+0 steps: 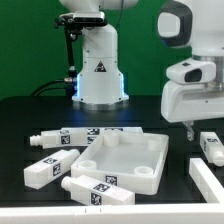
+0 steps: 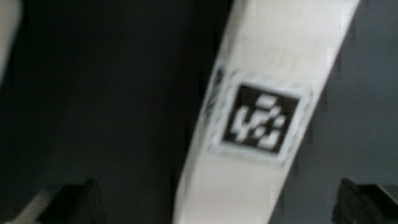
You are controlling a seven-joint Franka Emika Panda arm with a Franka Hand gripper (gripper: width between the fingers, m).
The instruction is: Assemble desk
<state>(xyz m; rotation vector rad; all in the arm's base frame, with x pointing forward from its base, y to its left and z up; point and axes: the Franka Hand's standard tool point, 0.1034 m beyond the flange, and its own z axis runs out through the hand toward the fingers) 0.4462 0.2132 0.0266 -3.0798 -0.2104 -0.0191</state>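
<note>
Over at the surface [image 1: 30, 115] edge on the exterior view's right, the hand [image 1: 200, 127] hangs just above one leg [image 1: 211, 148], fingers [image 2: 68, 203] wide apart and holding nothing. The wrist view shows the leg running long-ways between them, tag [image 2: 263, 118] up. Only the exterior view shows the desk top [image 1: 122, 160] in the middle, other legs [image 1: 58, 140] past it.

**Two cameras: one wide across the table, one close on the wrist**

The exterior view looks from slightly above across the black table [image 1: 20, 118] toward the robot base [image 1: 98, 70] at upper centre, from a middle distance. The wrist view faces down from very near, onto one tagged leg [image 2: 267, 110] between the fingertips [image 2: 63, 203]. Both views appear to share the leg [image 1: 211, 148] under the gripper [image 1: 195, 128], at the exterior frame's right edge.
</note>
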